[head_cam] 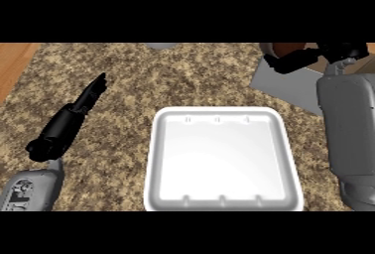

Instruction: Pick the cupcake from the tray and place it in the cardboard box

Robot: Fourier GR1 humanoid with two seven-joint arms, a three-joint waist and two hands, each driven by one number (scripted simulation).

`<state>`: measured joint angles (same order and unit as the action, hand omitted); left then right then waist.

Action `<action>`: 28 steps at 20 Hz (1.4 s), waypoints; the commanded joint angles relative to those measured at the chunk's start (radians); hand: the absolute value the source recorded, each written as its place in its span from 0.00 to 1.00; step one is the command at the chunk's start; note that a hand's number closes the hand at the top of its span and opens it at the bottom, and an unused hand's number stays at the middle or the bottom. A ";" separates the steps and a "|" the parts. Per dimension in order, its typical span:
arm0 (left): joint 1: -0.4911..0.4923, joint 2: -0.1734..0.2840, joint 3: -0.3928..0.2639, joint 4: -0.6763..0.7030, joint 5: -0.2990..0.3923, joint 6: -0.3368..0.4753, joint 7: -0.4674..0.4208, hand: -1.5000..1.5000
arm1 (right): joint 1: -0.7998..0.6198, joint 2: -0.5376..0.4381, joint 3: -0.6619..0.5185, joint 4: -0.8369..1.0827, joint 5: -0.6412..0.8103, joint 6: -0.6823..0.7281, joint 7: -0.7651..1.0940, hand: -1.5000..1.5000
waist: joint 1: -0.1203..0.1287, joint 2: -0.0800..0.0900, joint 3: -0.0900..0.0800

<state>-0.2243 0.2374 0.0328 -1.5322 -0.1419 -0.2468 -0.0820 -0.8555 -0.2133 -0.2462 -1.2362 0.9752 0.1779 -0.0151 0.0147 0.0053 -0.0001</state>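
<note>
Cupcake [290, 47] sits at the far right, brown-topped, clasped in the right hand [302, 57] over the cardboard box [285, 82]. Left to right: the left hand [82, 105] rests with straight fingers on the speckled counter [190, 74]; the white tray [222, 158] lies mid-counter.

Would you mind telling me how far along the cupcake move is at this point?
Done: the white tray holds no cupcake. In hand: the right hand is curled over something brown above the cardboard box at the upper right. Left: letting it go inside the box. The left hand rests open.
</note>
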 commanded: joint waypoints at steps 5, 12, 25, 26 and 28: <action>-0.053 0.004 0.005 0.016 0.014 -0.025 0.014 0.50 | -0.132 -0.184 0.003 0.400 0.068 0.107 -0.064 1.00 | 0.024 0.012 0.000; -0.008 -0.035 -0.041 -0.024 -0.043 0.020 0.000 0.50 | -0.166 -0.318 0.028 0.684 0.106 0.158 -0.259 1.00 | 0.033 0.012 0.001; -0.033 -0.020 -0.014 0.010 -0.015 -0.012 0.002 0.50 | -0.253 -0.400 -0.061 0.887 0.006 0.234 -0.603 0.00 | 0.026 0.013 0.003; -0.056 -0.035 -0.013 -0.002 -0.010 0.002 0.033 0.50 | -0.251 -0.347 -0.121 0.887 -0.054 0.199 -0.583 0.00 | 0.025 0.011 0.004; -0.036 -0.010 0.000 0.014 -0.011 -0.011 -0.004 0.50 | -0.264 -0.343 -0.266 0.926 -0.197 0.248 -0.593 0.00 | 0.022 0.016 0.005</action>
<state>-0.2611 0.2146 0.0222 -1.5348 -0.1537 -0.2523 -0.0683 -1.0943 -0.5762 -0.3454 -0.3491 0.9458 0.4003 -0.5658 0.0430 0.0181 0.0033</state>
